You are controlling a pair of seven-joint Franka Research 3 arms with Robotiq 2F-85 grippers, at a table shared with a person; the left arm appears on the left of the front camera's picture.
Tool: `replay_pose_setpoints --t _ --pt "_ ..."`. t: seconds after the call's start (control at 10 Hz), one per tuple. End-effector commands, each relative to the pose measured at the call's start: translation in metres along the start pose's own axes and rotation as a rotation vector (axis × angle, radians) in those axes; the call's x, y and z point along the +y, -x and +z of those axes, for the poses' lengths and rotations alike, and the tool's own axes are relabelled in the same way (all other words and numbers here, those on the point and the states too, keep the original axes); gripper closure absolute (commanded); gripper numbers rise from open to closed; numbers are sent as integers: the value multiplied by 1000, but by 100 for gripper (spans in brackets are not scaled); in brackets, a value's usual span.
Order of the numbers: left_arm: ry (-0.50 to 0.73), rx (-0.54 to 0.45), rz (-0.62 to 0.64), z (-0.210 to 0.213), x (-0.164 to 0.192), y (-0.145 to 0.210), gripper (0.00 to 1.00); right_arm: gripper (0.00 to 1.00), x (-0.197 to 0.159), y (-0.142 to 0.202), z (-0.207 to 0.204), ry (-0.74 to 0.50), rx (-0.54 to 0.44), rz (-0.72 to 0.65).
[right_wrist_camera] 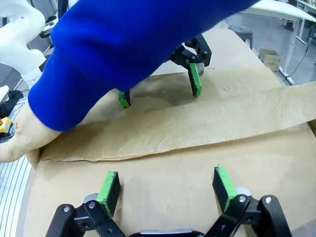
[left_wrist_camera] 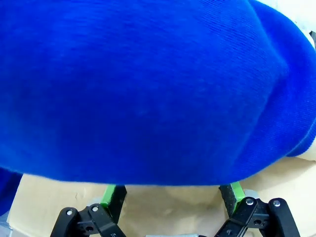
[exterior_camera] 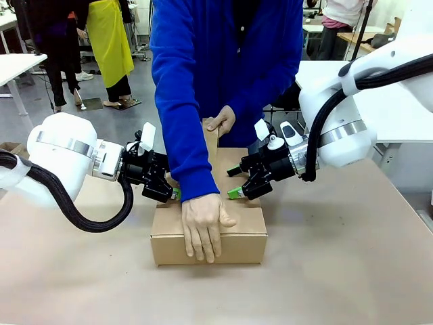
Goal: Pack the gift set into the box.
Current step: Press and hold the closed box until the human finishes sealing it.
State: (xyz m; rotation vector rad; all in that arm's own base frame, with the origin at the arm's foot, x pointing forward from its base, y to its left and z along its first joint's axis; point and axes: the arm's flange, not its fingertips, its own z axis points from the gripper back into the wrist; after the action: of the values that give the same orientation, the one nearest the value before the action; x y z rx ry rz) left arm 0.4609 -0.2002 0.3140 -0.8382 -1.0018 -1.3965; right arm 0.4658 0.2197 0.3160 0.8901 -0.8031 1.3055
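A person's hand (exterior_camera: pixel 203 227) presses flat the stiff, light flaps of the box (exterior_camera: pixel 240 242) mid-table, best held by its edges, as the left gripper (exterior_camera: pixel 169 191) and right gripper (exterior_camera: pixel 235 183) hover open, empty.

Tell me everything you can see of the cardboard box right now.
The box is a brown corrugated cardboard carton resting flat on the tan table, between the two arms. Its top flaps lie folded down, with a strip of tape held up at the far end by the person's hand. The person's other hand presses flat on the top, fingers over the near edge. Both the left gripper and right gripper are open, fingertips at the top surface. Contents are hidden.
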Motion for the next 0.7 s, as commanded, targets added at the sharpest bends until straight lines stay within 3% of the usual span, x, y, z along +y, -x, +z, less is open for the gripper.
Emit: replay_pose_setpoints --t 0.0,0.6 --pt "-12 -10 -19 -1 -3 4 0 0 0 3 0 -2 -1 -5" --pt "-12 -10 -19 -1 -3 4 0 0 0 3 0 -2 -1 -5"
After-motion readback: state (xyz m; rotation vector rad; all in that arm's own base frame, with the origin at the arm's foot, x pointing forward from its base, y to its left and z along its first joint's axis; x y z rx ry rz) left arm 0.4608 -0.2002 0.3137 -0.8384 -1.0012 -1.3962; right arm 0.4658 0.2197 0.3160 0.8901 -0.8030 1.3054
